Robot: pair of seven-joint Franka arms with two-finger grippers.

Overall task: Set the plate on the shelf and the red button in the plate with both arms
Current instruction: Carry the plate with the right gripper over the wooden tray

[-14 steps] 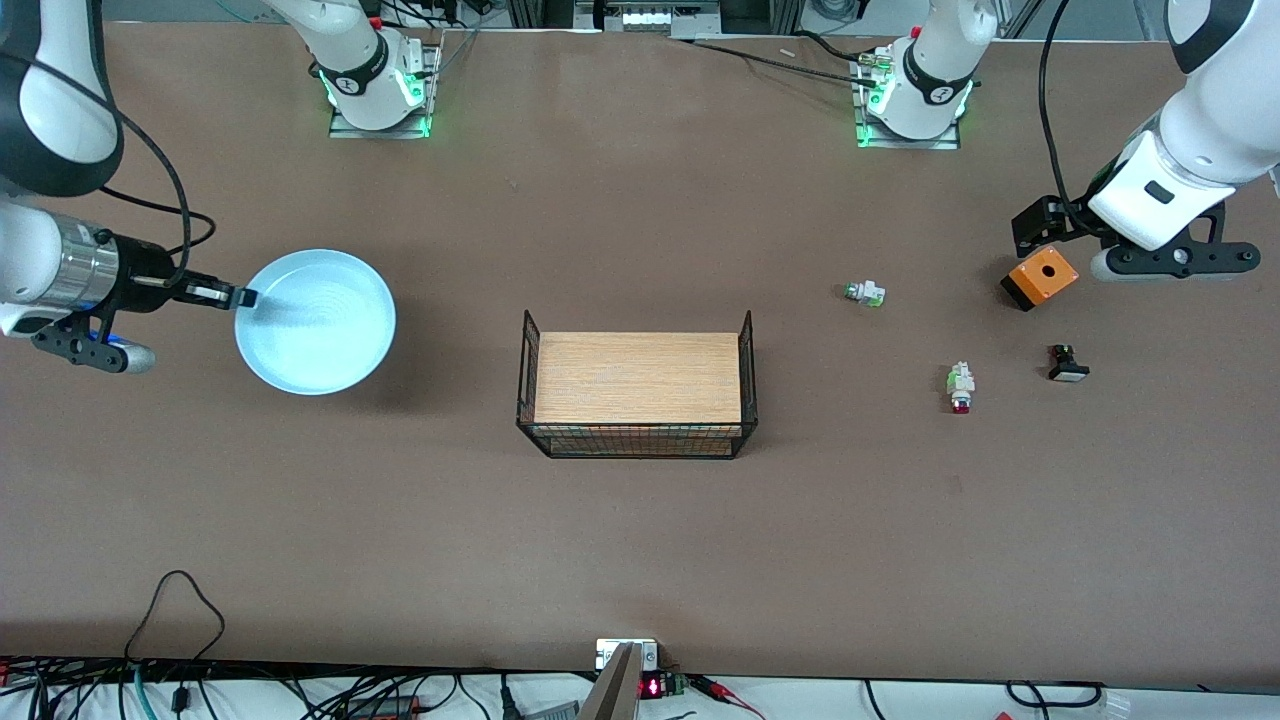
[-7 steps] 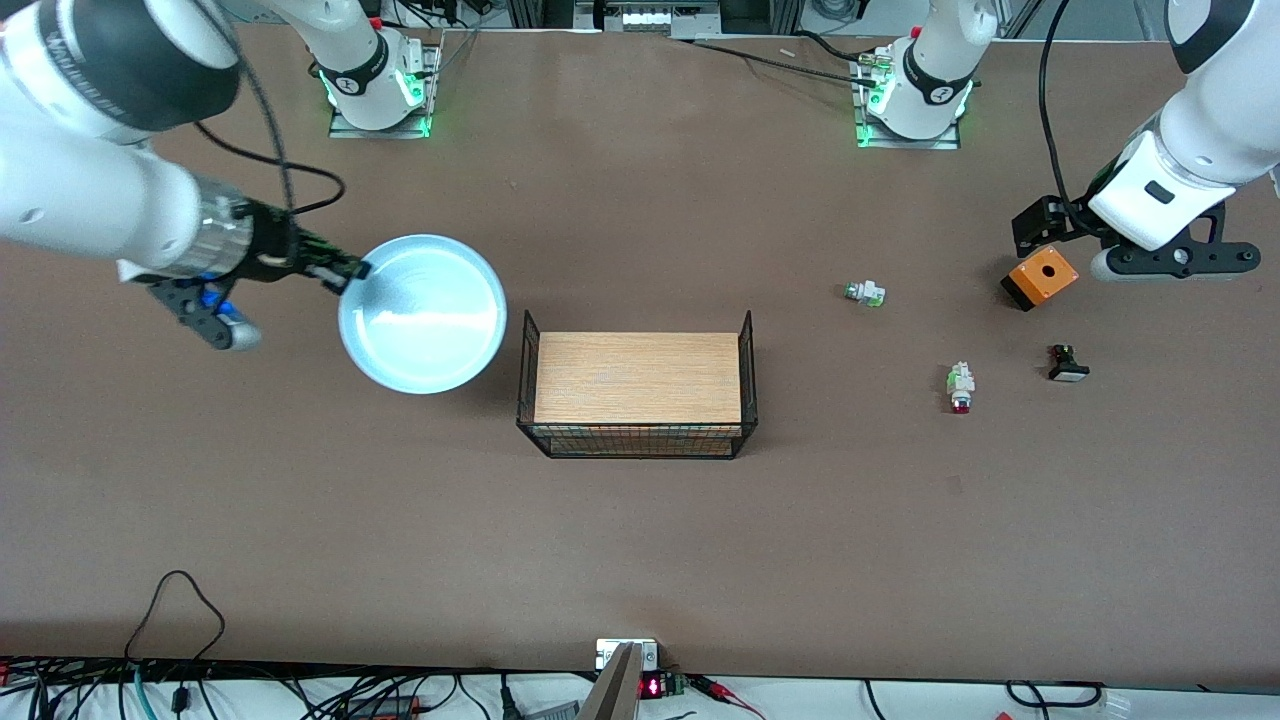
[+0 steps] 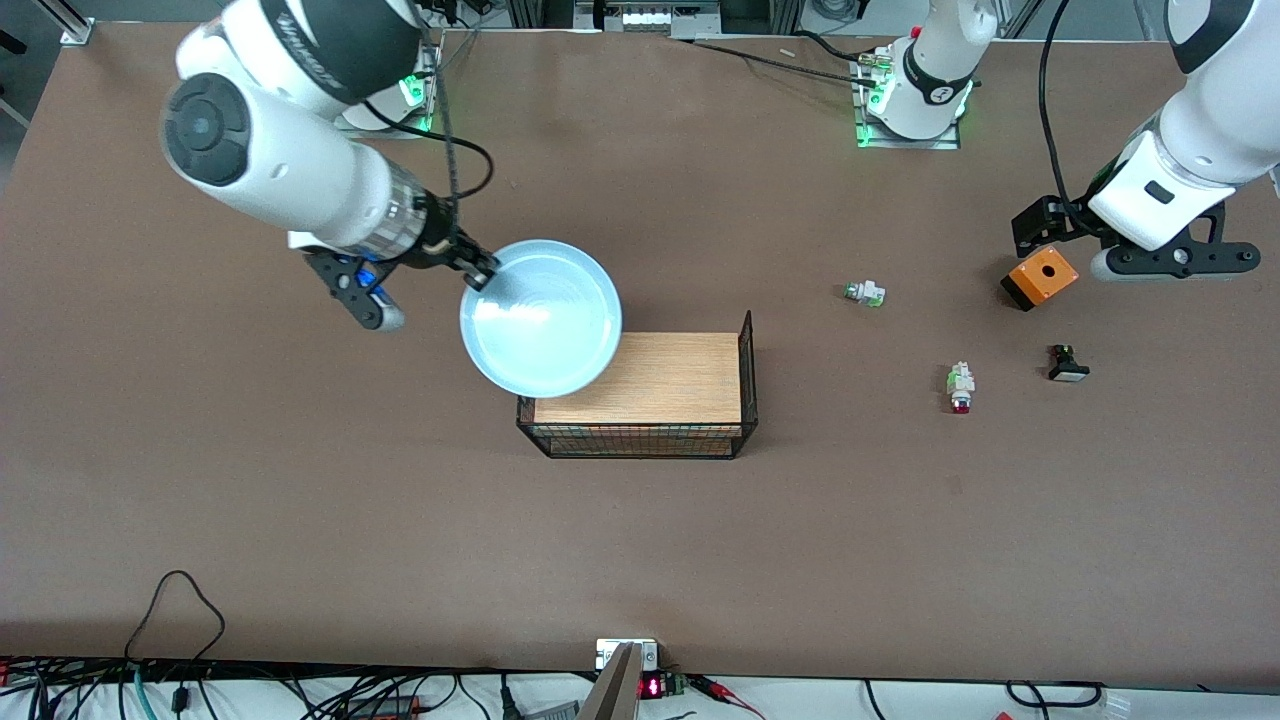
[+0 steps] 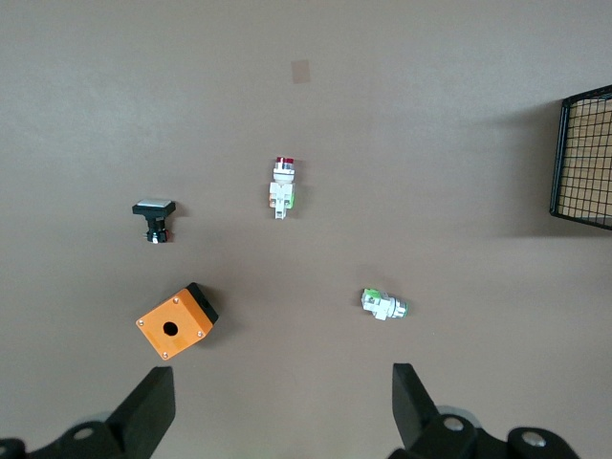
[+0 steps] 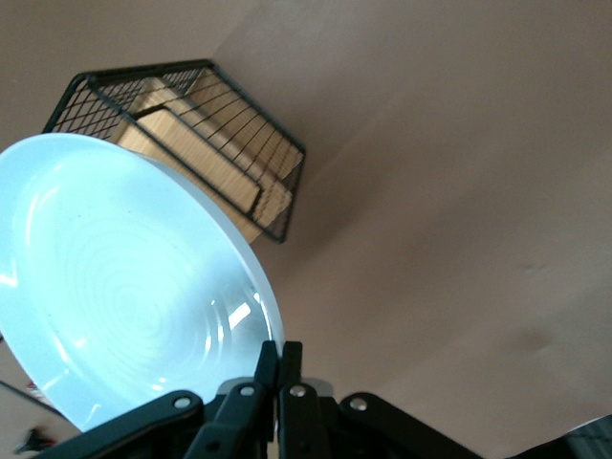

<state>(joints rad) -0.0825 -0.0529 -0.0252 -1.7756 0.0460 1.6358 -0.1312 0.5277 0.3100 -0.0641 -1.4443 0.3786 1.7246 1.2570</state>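
Observation:
My right gripper [image 3: 482,272] is shut on the rim of the light blue plate [image 3: 541,317] and holds it in the air, partly over the right arm's end of the wire basket [image 3: 747,372]. In the right wrist view the plate [image 5: 124,287] fills much of the picture, pinched at its edge by my right gripper [image 5: 278,359]. The red button [image 3: 960,388] lies on the table toward the left arm's end. It also shows in the left wrist view [image 4: 281,182]. My left gripper [image 4: 282,411] is open and empty, up over the table beside the orange box [image 3: 1041,277].
The wire basket holds a wooden board [image 3: 660,378]. A white part with a green tip [image 3: 865,293] and a black button with a white cap [image 3: 1067,364] lie near the red button. Cables run along the table's front edge.
My right arm has carried the plate up off the table and sideways to the basket. The left arm has not moved.

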